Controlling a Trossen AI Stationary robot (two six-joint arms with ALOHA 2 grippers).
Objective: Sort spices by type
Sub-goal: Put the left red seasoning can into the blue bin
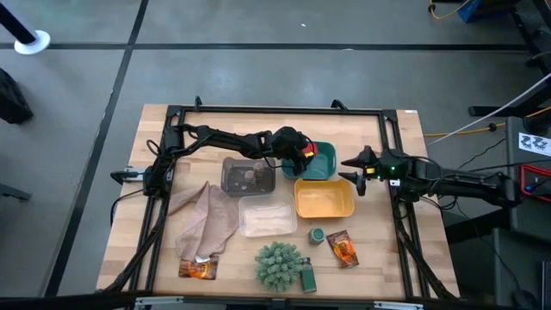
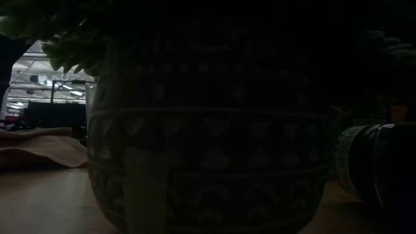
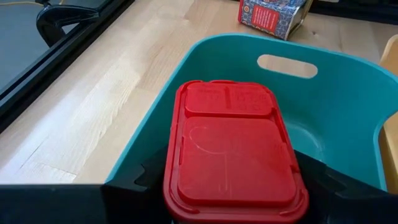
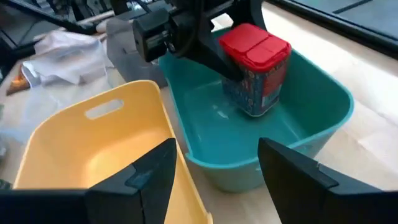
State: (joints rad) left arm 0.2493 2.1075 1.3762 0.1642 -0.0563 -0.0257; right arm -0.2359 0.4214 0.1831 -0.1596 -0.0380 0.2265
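Note:
My left gripper (image 1: pixel 303 153) is shut on a red-lidded tub (image 4: pixel 255 65) inside the teal tray (image 1: pixel 325 162). A second patterned tub (image 3: pixel 273 15) lies on the wood beyond that tray. My right gripper (image 4: pixel 214 180) is open and hovers just right of where the yellow tray (image 1: pixel 325 200) meets the teal one. Two tiny jars (image 1: pixel 248 176) sit in the grey tray. The orange sachets (image 1: pixel 196 269) (image 1: pixel 343 250) and green jars (image 1: pixel 317 235) (image 1: pixel 307 277) lie on the table's near part. My left gripper pinches the red tub between its two fingers (image 3: pixel 149 177), one on each side of the body just under the red lid (image 3: pixel 233 149). It reaches in from the table's left, slanting down. The tub stands upright inside the teal tray; I cannot tell whether its base (image 4: pixel 252 111) touches the floor.
A clear tray (image 1: pixel 267 217) sits near of the grey tray (image 1: pixel 225 182), and a beige cloth (image 1: pixel 202 220) lies to their left. The spiky plant ball (image 1: pixel 278 265) stands at the near edge and its pot (image 2: pixel 208 130) fills the low view. A black frame (image 1: pixel 275 110) rims the table.

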